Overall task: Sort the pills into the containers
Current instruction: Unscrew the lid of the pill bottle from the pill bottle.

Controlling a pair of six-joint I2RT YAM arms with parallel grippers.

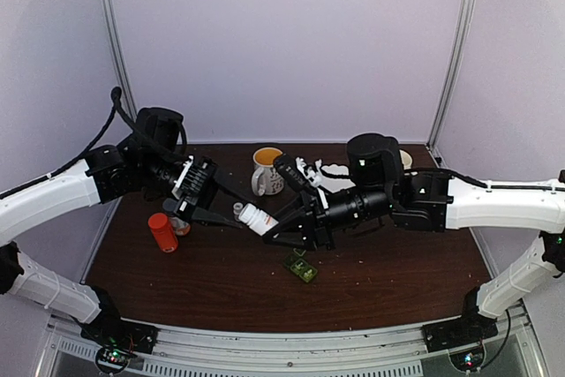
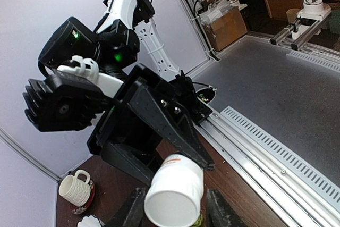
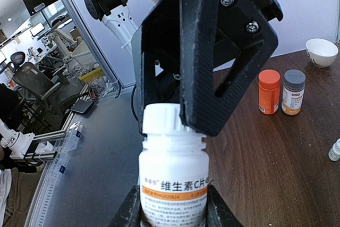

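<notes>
White bottle (image 1: 258,219) is held off the desk (image 1: 212,293) by the right tool (image 3: 172,213), jaws clamped on the labelled body. The bottle's long axis is laid roughly level and runs between the two tools. The cap (image 3: 162,119) end is pointed away from the right tool, straight at the left tool (image 2: 175,213). The left tool is set at the bottle's cap end, jaws part open and placed either side of the cap. The pads are not yet pressed on it. The cap is seen on, so the step is judged to be unscrewing. The left arm is nearer the cap, and a twist about the bottle's axis is called for. Pill box (image 1: 301,267) is laid flat on the desk just below the bottle, toward the near edge, touched by neither tool. No loose pills are seen. Orange bottle (image 1: 161,232) is stood well off on the bottle's cap side.
</notes>
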